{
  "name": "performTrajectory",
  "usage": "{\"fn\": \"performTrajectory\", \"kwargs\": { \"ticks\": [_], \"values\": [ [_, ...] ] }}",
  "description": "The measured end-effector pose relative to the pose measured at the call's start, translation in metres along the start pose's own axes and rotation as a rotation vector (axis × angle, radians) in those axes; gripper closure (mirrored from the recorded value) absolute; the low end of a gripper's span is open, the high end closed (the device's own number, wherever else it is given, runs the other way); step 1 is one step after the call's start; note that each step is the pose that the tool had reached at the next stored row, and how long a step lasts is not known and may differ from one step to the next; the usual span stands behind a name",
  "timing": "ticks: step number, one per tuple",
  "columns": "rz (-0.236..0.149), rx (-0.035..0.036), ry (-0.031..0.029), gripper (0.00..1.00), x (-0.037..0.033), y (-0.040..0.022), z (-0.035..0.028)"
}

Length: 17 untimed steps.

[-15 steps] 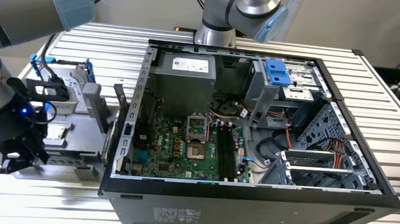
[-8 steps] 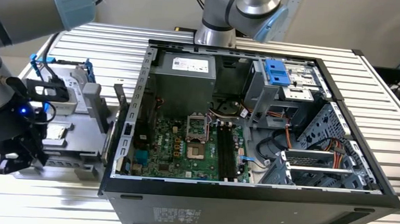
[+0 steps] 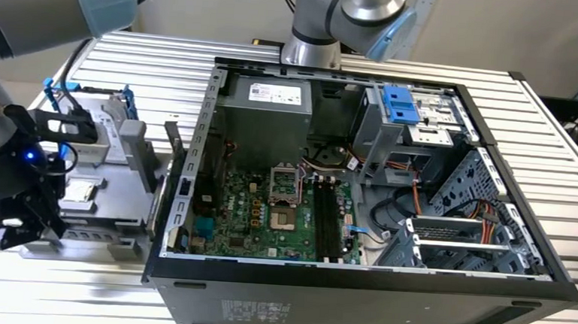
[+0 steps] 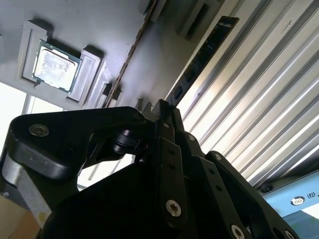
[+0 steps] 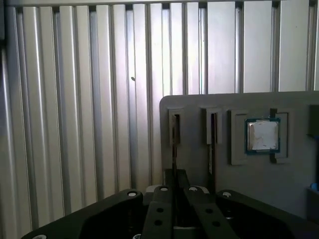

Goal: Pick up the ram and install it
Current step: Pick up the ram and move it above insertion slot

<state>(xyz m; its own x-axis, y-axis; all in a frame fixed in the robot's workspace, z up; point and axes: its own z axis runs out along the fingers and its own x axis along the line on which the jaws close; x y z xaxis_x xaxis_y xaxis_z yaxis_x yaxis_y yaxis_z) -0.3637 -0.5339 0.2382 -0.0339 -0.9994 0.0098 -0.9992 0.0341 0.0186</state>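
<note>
In both wrist views my gripper (image 4: 164, 113) (image 5: 174, 188) is shut on the ram (image 4: 203, 56), a thin dark stick seen edge-on that runs out from between the fingers. The ram's edge (image 5: 174, 149) lines up with a narrow slot of the grey parts holder (image 5: 294, 189); I cannot tell whether it still sits in that slot. In the exterior view the gripper (image 3: 5, 229) hangs low at the near end of the holder (image 3: 116, 189), on the exterior view's left, well apart from the open computer case (image 3: 362, 287). The motherboard's long black memory slots (image 3: 328, 218) lie inside the case.
A square silver processor chip (image 3: 79, 190) (image 4: 54, 65) (image 5: 262, 135) rests in a pocket of the holder. A hard drive in a blue-handled frame (image 3: 101, 117) stands at the holder's far end. The case wall (image 3: 182, 193) rises between holder and motherboard. Ribbed metal table (image 5: 75, 99) surrounds everything.
</note>
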Motion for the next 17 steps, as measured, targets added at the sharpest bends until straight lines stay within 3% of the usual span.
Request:
{"fn": "performTrajectory", "kwargs": {
  "ticks": [10, 17],
  "values": [
    [0.0, 0.0002, 0.0, 1.0, 0.0002, 0.0004, -0.0154],
    [0.0, 0.0001, 0.0001, 1.0, 0.0003, 0.0008, -0.0302]
  ]
}}
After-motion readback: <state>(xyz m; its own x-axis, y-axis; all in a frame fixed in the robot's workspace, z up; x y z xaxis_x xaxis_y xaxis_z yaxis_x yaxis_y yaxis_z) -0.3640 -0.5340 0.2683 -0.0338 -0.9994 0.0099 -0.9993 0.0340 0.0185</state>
